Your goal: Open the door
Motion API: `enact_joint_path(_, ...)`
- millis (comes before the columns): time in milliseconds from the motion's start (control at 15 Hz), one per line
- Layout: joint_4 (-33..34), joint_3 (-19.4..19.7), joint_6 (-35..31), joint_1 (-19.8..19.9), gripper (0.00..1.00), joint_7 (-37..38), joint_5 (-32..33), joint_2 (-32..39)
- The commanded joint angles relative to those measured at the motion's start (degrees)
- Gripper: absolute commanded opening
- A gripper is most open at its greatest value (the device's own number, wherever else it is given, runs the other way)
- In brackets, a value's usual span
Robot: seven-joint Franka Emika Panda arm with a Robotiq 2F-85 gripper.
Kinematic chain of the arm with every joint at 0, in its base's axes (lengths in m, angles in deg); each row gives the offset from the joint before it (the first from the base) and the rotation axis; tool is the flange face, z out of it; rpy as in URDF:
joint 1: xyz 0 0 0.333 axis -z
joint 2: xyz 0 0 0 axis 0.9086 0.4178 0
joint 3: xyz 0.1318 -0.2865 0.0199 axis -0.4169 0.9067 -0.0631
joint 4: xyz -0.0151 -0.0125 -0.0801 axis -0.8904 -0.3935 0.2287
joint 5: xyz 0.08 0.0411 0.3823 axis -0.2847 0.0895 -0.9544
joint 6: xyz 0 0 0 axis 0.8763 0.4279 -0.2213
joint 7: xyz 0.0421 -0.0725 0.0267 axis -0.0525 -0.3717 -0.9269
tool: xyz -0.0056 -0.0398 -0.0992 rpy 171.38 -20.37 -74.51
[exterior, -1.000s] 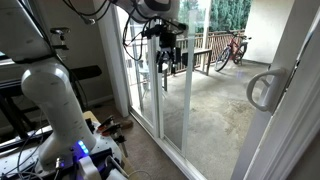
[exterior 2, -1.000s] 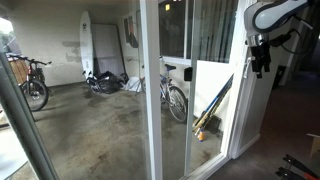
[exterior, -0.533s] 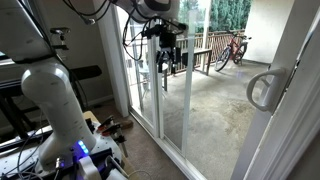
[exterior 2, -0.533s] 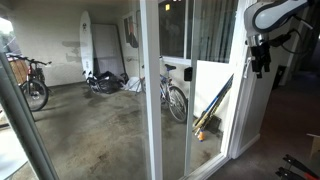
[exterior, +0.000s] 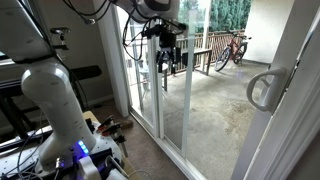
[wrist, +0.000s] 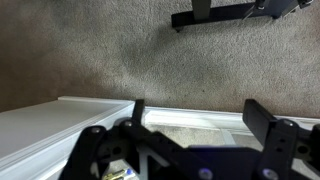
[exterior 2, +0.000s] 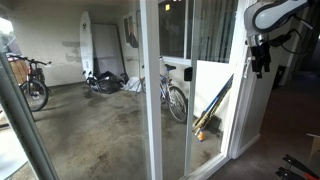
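The door's wide white frame (exterior: 292, 110) stands in the right foreground of an exterior view and bears the pale grey D-shaped loop handle (exterior: 262, 90). My gripper (exterior: 166, 52) hangs high up, close to the white-framed glass panels further back and well apart from the handle. It also shows in an exterior view (exterior 2: 260, 60), beside a white frame (exterior 2: 243, 105); a white handle shows there. In the wrist view my gripper (wrist: 200, 115) is open and empty, its fingers (wrist: 138, 110) pointing down over grey carpet and a white sill (wrist: 60, 120).
The robot's white base (exterior: 61, 151) stands on the left with cables around it. Bicycles (exterior 2: 175, 95) (exterior: 232, 48), a surfboard (exterior 2: 87, 45) and a railing (exterior: 200, 55) are out on the patio. A black furniture foot (wrist: 215, 15) rests on the carpet.
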Motion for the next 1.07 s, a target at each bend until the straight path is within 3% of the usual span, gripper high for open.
enact_joint_path(0, -2.07, 1.20, -4.55, -0.58, 1.00, 0.52, 0.21, -0.88)
enact_joint_path(600, -6.60, 13.42, -18.20, 5.19, 1.00, -13.34, -2.18, 0.60)
enact_joint_path(733, -7.00, 14.91, -23.83, 5.66, 1.00, -16.47, -1.84, 1.40)
enact_joint_path(1000, -8.95, 15.38, -37.57, 6.78, 1.00, -15.24, 1.07, 3.00)
